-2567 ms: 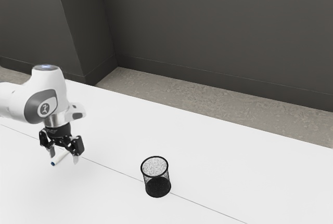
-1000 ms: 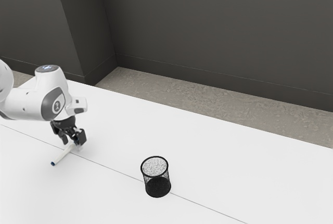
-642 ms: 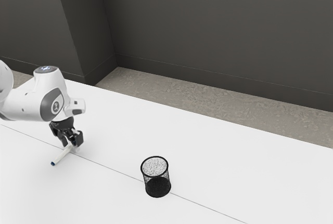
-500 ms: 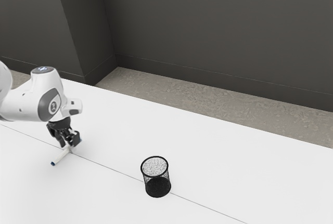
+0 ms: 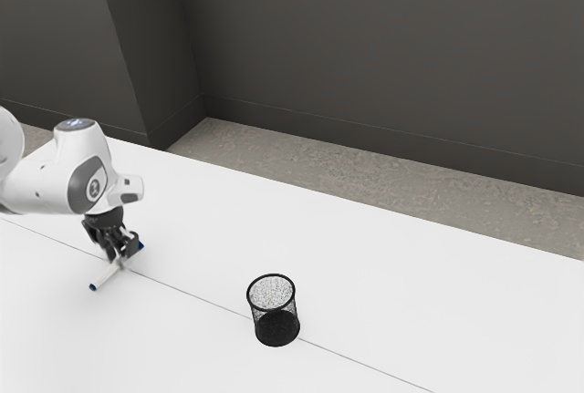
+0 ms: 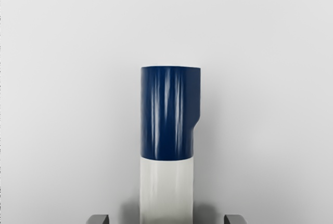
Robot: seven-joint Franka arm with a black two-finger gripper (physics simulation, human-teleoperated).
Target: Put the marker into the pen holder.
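Low at the exterior view's left, my gripper [image 5: 119, 259] is down over the marker [image 5: 107, 274], its fingers around the white barrel. In the wrist view the gripper [image 6: 166, 220] is open, one fingertip on each side of the marker [image 6: 166, 190], with a gap on both sides. The marker lies flat on the table, its blue cap [image 6: 166, 112] extending past the fingers. Low near the exterior view's middle stands the pen holder [image 5: 274, 311], a black mesh cup, upright and apart from the gripper.
The white table [image 5: 365, 274] has a thin seam running across it, passing by the pen holder. Beyond the table's far edge are a grey floor [image 5: 301, 160] and dark walls.
My hand has turned and come to the marker's barrel. Over the last half second the fingers have drawn somewhat closer together, and more of the blue cap shows. Marker and pen holder have not moved.
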